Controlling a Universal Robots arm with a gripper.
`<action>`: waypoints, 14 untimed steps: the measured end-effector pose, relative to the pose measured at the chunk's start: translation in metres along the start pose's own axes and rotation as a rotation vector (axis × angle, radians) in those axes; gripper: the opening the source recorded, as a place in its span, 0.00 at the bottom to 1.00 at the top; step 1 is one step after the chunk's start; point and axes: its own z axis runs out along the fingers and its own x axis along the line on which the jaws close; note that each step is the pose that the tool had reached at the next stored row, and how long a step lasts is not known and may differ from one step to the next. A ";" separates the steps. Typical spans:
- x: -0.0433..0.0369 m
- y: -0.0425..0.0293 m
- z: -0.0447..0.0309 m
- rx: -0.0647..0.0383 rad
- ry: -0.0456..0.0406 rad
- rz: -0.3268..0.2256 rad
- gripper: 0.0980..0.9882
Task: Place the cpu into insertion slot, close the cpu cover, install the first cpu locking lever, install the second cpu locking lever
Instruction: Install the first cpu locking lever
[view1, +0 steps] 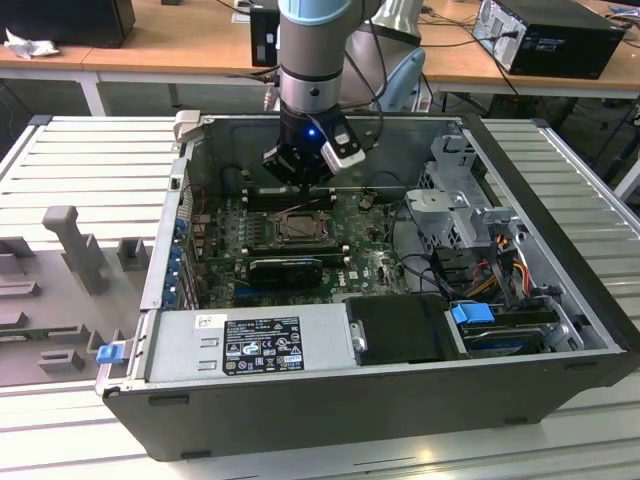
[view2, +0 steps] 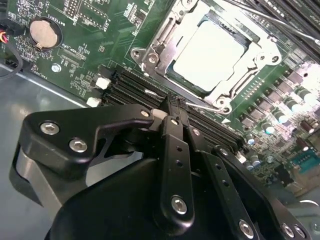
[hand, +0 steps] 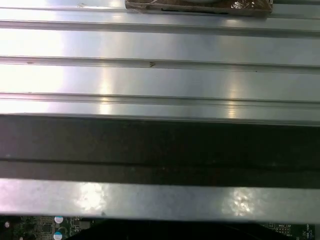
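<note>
- 1 hand (view2: 175, 106), closed: you had its 2 fingers pressed together with nothing visible between them. It sat low over the green board, just beside the socket's far edge.
- 1 cpu (view2: 210, 52), pale top up, seated flat in the insertion slot (view1: 272, 228).
- 1 cpu cover (view2: 155, 47), a silvery frame that lay down around the chip; you could judge it closed.
- 1 thin wire lever (view2: 200, 106), running along the socket's far side right at your fingertips. Whether they touched it, and whether it was latched, could not be told.
- Risk, slip: the wire was thin and round, so your closed tips could have skated off it and struck the memory slots (view2: 125, 82) directly beneath.
- Risk, spring-back: a lever not fully hooked would likely have jumped up and freed the cover.
- Risk, skewed push: force off the lever's line could have loaded the frame unevenly over the chip.
- Risk, neighbours: small capacitors (view2: 280, 117) stood near the socket's far corner, within reach of a wide sweep.
- Edges: the case wall (hand: 160, 200) rose close behind your wrist, and the drive cage (view1: 455, 200) closed off the exterior view's right.
- Open room: straight up through the open case top, with a little sideways room along the slots. The slatted bench (view1: 80, 150) lay beyond the case.
</note>
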 end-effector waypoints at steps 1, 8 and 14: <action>-0.0009 0.0001 0.0004 0.000 0.0003 -0.002 0.01; -0.0058 0.0005 0.0027 0.000 0.0007 -0.011 0.01; -0.0071 0.0003 0.0081 0.000 0.0011 -0.017 0.01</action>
